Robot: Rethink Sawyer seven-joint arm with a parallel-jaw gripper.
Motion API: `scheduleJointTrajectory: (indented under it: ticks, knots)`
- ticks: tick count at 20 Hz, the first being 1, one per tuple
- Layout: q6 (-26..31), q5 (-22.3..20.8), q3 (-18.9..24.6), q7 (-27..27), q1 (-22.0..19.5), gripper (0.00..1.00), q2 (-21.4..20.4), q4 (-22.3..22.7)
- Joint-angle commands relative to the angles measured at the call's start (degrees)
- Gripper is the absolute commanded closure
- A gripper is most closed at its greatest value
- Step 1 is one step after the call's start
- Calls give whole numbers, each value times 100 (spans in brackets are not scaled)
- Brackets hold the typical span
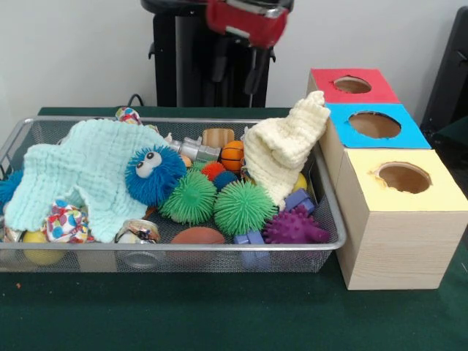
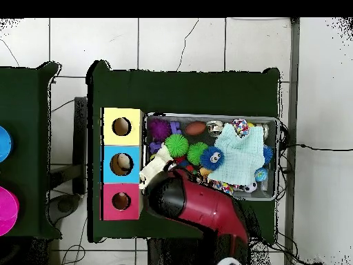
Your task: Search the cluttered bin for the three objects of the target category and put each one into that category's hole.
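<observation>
Front view: wire bin (image 1: 333, 241), centre-left, holding mint cloth (image 1: 80, 172), cream cloth (image 1: 285, 146), spiky balls (image 1: 245, 207). Three boxes at right: red hole (image 1: 352, 85), blue hole (image 1: 374, 124), yellow hole (image 1: 404, 177). Gripper (image 1: 238, 66), top centre; open and empty.

Overhead view: red arm (image 2: 200, 207), lower centre, overlapping the bin's lower-left corner.

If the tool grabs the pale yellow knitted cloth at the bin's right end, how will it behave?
The pale yellow knitted cloth stands in a draped peak, so it will probably flop and stretch rather than lift as one piece. It looks light. It lies over toys in the wire mesh bin, so it may drag them along.
</observation>
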Motion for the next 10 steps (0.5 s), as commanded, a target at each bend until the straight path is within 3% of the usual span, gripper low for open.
scheduleJointTrajectory:
  ticks: [1, 5, 10]
  knots:
    - [-551, -775, 858, -575, -1012, 0, 534, -279]
    - [-472, -1102, 1264, -736, -1532, 0, 530, -375]
    - [-492, -1461, 1432, -533, -1720, 0, 636, -528]
